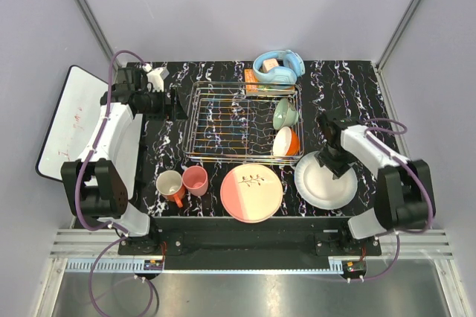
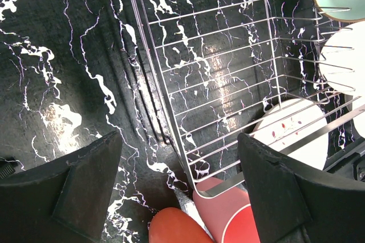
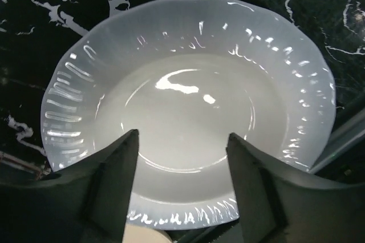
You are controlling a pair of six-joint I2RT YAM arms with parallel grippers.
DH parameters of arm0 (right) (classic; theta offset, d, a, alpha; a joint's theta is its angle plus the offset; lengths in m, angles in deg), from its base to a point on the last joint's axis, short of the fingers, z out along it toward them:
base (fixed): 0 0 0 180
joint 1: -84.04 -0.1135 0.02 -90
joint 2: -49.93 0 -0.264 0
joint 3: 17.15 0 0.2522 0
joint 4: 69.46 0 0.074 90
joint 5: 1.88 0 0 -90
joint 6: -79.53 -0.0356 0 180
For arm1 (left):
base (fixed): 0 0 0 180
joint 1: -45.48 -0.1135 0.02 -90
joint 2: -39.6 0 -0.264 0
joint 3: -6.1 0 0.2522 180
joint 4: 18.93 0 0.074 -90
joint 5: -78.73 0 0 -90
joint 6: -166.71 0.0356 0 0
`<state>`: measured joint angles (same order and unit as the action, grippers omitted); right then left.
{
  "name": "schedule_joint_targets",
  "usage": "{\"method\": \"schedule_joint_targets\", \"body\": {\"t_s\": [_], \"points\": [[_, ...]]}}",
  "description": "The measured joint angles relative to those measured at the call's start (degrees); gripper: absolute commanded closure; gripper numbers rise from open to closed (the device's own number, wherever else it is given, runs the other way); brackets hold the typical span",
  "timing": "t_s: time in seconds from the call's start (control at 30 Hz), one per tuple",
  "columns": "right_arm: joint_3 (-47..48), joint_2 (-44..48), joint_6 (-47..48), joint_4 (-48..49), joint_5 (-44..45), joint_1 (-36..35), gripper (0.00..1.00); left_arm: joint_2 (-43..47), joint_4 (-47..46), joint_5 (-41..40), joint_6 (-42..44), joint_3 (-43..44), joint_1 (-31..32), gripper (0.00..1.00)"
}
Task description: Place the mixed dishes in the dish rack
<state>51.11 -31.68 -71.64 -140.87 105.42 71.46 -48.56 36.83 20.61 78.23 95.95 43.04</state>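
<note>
The dish rack (image 1: 223, 125) stands mid-table and holds the pale green bowl (image 1: 283, 114) and the orange-outside white bowl (image 1: 285, 141) on edge at its right end. The white plate (image 1: 326, 183) lies flat at the front right. My right gripper (image 1: 332, 158) is open just above the plate; in the right wrist view the plate (image 3: 188, 94) fills the frame between the open fingers (image 3: 108, 186). The pink-and-cream plate (image 1: 251, 193), salmon-pink cup (image 1: 196, 180) and orange-outside cream mug (image 1: 169, 184) sit at the front. My left gripper (image 1: 175, 103) is open and empty left of the rack.
Light blue headphones (image 1: 277, 68) lie on an orange box behind the rack. A white board (image 1: 71, 120) lies off the table's left edge. The left wrist view shows the rack's corner (image 2: 197, 183), the cup (image 2: 228, 214) and the mug's orange outer side.
</note>
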Motion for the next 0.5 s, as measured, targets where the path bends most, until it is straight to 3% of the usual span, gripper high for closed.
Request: {"method": "schedule_joint_targets", "body": {"t_s": [0.17, 0.5], "points": [[0.13, -7.21, 0.13, 2.86, 0.22, 0.0, 0.39, 0.66, 0.02, -0.37, 0.17, 0.0, 0.0, 0.14], [0.26, -10.21, -1.33, 3.04, 3.82, 0.0, 0.26, 1.09, 0.07, -0.44, 0.17, 0.0, 0.0, 0.14]]}}
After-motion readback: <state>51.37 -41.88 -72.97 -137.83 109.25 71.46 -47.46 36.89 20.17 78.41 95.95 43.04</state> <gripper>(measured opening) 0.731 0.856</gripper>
